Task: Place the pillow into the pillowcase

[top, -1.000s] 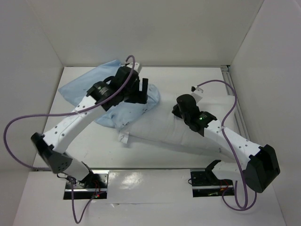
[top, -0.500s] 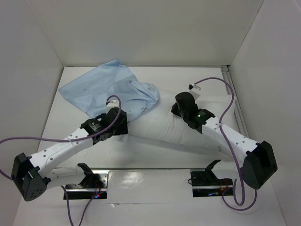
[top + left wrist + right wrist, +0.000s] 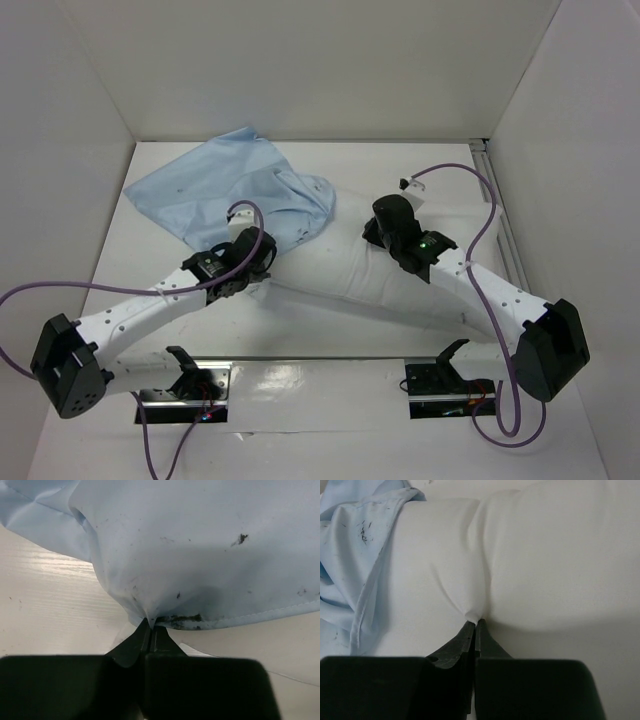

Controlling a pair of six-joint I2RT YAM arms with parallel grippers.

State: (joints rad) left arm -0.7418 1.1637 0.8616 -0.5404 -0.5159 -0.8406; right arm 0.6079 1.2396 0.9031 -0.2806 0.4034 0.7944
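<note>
We see the pillow [image 3: 335,268] lying slantwise across the bench [image 3: 390,165], running from the centre toward the near right. The pillowcase [image 3: 225,185] is spread out, wrinkled, at the rear left. In the right wrist view its hem drapes over the pillow's left end. The left end effector [image 3: 151,629] has its fingers pressed together on a pinch of the pillowcase at its stitched near edge, and the cloth bunches up from the tips. The right end effector [image 3: 475,625] is likewise clamped on a small fold of the pillow's white fabric, with creases fanning out from the pinch.
</note>
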